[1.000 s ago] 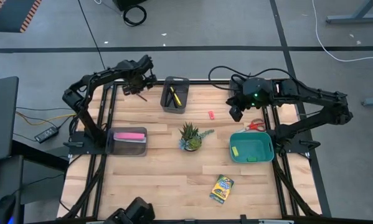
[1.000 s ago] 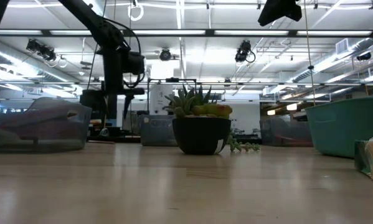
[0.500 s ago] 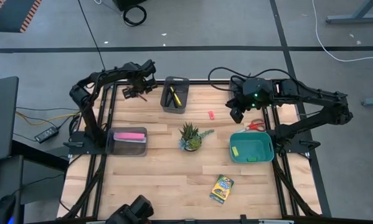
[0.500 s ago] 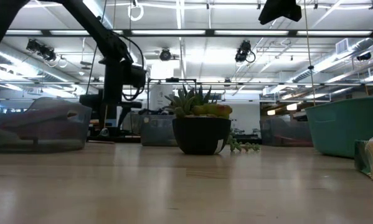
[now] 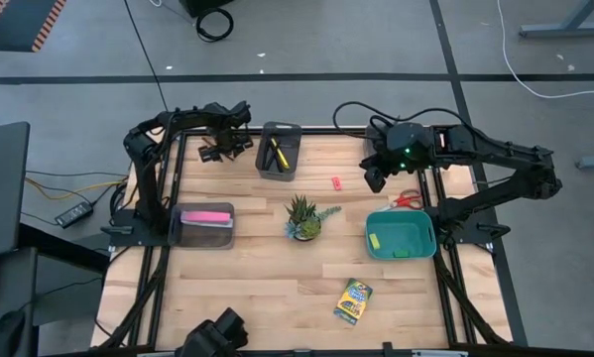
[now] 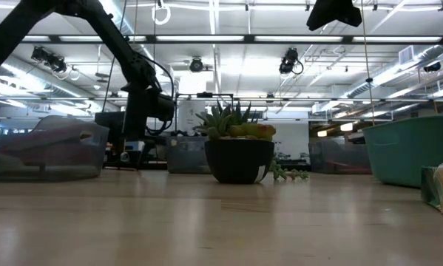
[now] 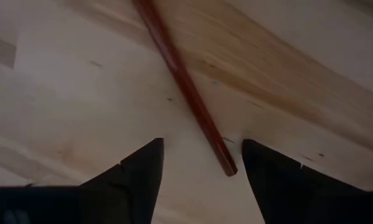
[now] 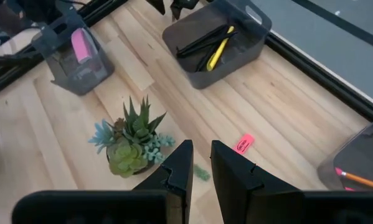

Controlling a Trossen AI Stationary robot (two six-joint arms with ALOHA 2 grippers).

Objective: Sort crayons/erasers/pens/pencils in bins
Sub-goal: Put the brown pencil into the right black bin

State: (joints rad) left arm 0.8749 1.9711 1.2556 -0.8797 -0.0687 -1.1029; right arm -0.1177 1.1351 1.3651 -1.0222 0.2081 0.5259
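Observation:
A red pencil (image 7: 183, 81) lies flat on the wood at the table's far left. My left gripper (image 7: 202, 165) points down just above it, open, with one finger on either side of the pencil's near end (image 7: 226, 163); I see no touch. In the high view this gripper (image 5: 224, 149) stands left of the dark grey bin (image 5: 278, 151), which holds black and yellow pens. My right gripper (image 5: 376, 180) hovers high over the far right, slightly open, with nothing in it. A pink-red eraser (image 5: 336, 182) and the crayon box (image 5: 353, 300) lie on the table.
A potted plant (image 5: 301, 218) stands mid-table. A grey bin (image 5: 207, 223) at the left holds a long pink bar. The teal bin (image 5: 421, 234) at the right holds a green eraser (image 5: 374, 239). Another clear bin (image 5: 408, 199) behind it holds an orange pencil.
My left gripper has come down toward the table over the red pencil, staying open and pointing down. My right gripper has stayed in place.

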